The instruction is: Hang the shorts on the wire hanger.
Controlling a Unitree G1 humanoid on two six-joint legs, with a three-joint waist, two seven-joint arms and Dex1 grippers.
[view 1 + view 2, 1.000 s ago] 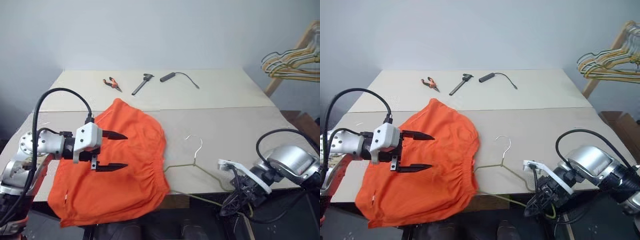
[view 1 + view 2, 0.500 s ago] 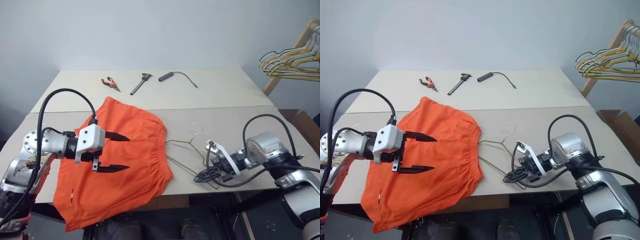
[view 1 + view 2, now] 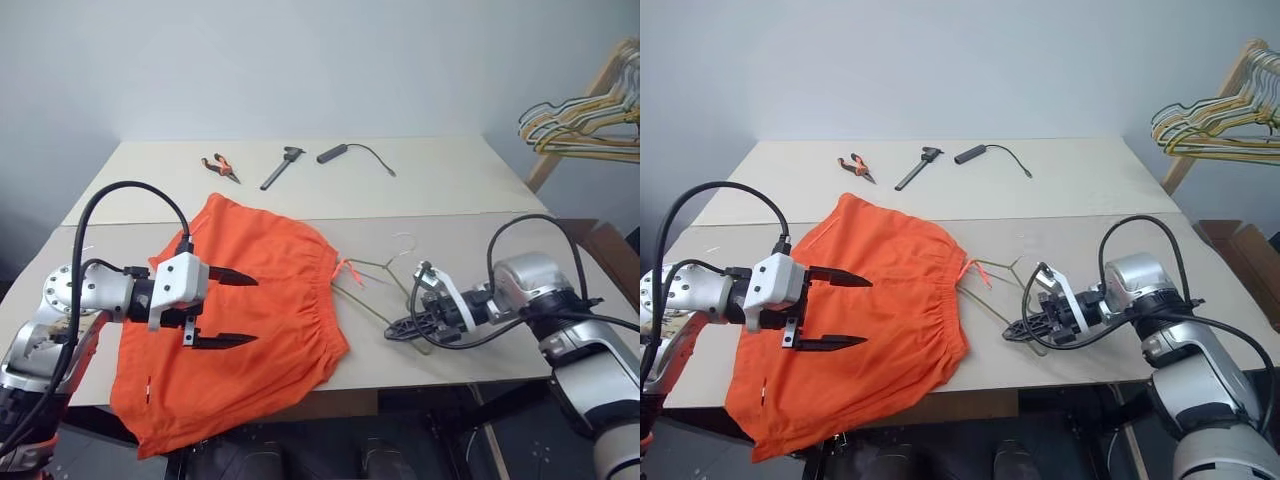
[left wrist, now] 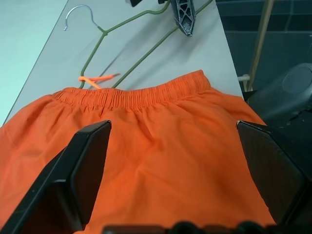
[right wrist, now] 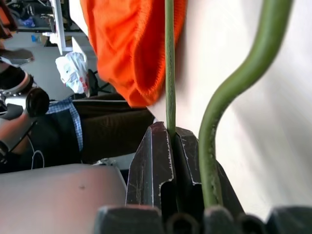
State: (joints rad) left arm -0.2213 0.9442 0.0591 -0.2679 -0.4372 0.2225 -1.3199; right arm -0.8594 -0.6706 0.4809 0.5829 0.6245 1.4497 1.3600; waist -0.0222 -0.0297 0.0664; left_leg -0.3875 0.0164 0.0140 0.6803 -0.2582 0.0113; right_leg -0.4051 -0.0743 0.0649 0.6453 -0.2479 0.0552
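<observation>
Orange shorts (image 3: pixel 245 325) flat on counter (image 3: pixel 440 190), directly under left claw (image 3: pixel 225 310) (spread wide, empty). Wire hanger (image 3: pixel 375 290) pinched in right claw (image 3: pixel 398 330), waistband just ahead. Step: bringing hanger toward shorts. Next: feed wire into waistband opening.

Workshop — pliers (image 3: pixel 223 166) on a bare worktable (image 3: pixel 440 180).

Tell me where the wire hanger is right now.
The wire hanger lies on the table right of centre, pinched by the right gripper, its far end beside the shorts waistband.
</observation>
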